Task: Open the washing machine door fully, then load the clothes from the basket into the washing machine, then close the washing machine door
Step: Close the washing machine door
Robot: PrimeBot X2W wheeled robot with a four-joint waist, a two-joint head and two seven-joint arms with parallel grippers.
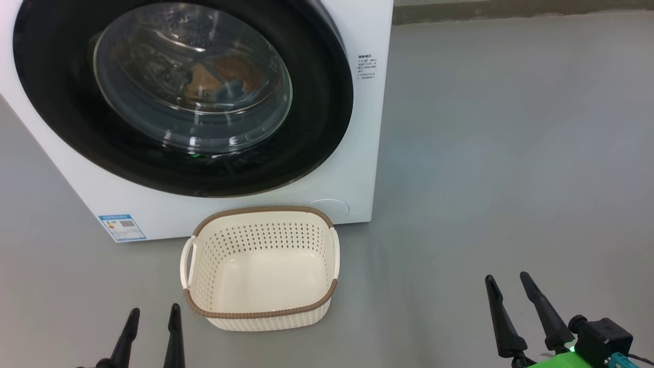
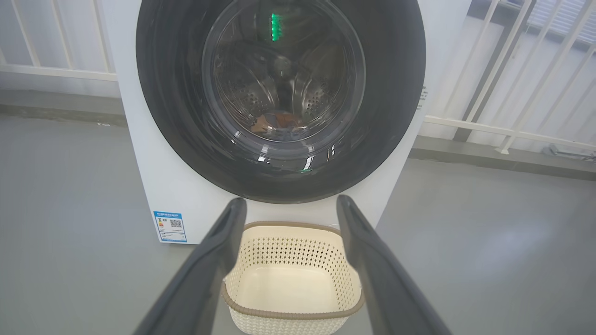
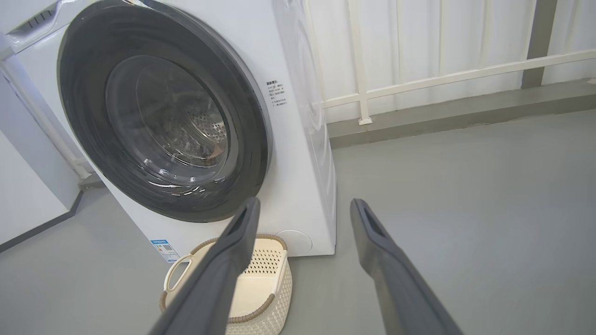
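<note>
Nearest, the left jaws are seen at the lower left, their two dark tapered fingers (image 1: 126,335) spread wide and nothing held between them. The right jaws, at the lower right, are likewise spread wide and empty, their fingers (image 1: 501,317) long, matte and pointed. Between the two pairs and a little farther off, the basket (image 1: 265,322) is set on the smooth grey floor (image 1: 485,153), nearer the left jaws than the right and touched by neither. It is a rounded rectangle of cream plastic with perforated walls, a brown woven-look rim and white loop handles (image 1: 186,268) at its sides; its smooth bottom is seen bare. Just behind it the washing machine (image 1: 357,168) is placed, a glossy white box with a blue label sticker (image 1: 122,227) at its lower left corner. The washing machine door (image 1: 317,128) is shut flush against the front: a wide glossy black ring around a bulging clear glass bowl. Through the glass the clothes (image 1: 219,76) are made out as crumpled orange-brown and blue fabric lying low in the perforated steel drum (image 2: 247,93). Farthest, a white railing (image 3: 442,79) is seen.
</note>
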